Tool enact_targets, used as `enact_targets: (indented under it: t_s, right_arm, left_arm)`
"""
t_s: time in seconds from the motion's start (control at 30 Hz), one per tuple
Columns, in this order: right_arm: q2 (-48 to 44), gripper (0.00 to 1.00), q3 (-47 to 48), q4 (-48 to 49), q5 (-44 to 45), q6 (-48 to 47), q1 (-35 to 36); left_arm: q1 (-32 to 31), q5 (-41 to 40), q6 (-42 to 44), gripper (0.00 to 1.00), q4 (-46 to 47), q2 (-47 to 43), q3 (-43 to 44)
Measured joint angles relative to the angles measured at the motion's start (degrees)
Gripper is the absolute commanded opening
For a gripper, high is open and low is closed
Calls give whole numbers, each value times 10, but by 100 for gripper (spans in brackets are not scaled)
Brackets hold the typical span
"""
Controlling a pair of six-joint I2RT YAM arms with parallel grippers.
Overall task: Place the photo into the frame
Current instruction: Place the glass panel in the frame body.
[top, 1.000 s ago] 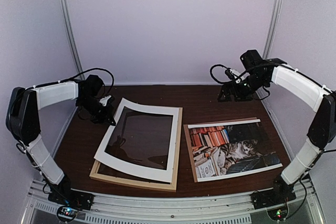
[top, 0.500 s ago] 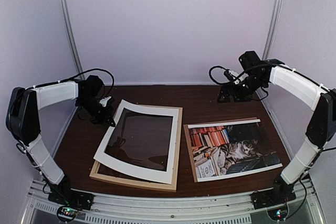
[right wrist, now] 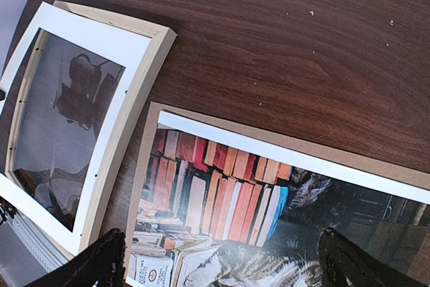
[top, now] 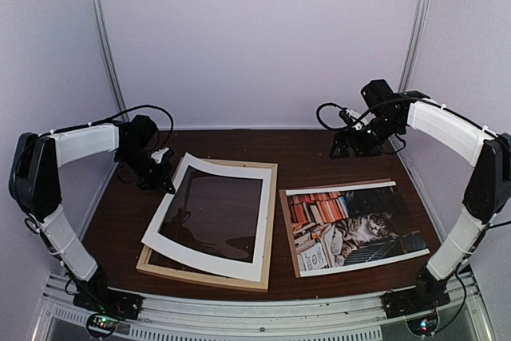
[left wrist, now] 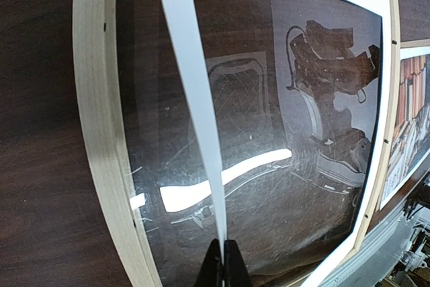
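Dark wood worktop (top: 303, 153) carries the frame (left wrist: 101, 132) flat at the near left. Just right of it, the photo (top: 355, 229) lies face up on a brown backing board (right wrist: 142, 179). A white mat (top: 204, 254) sits tilted on the frame, its far left corner raised. The left gripper (left wrist: 222, 243) has its jaws pinched tight on that mat's edge. Farther back on the right, the right gripper (right wrist: 223, 236) hangs above the worktop, jaws spread wide and holding nothing.
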Motion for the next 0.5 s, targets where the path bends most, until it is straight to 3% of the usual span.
enact_targets:
  t_s: [0.2, 0.5]
  right_arm:
    - [0, 99, 0, 0, 0, -2, 0]
    - [0, 99, 0, 0, 0, -5, 0]
  left_arm:
    - [0, 0, -5, 1, 9, 1, 0]
    - [0, 1, -11, 12, 10, 4, 0]
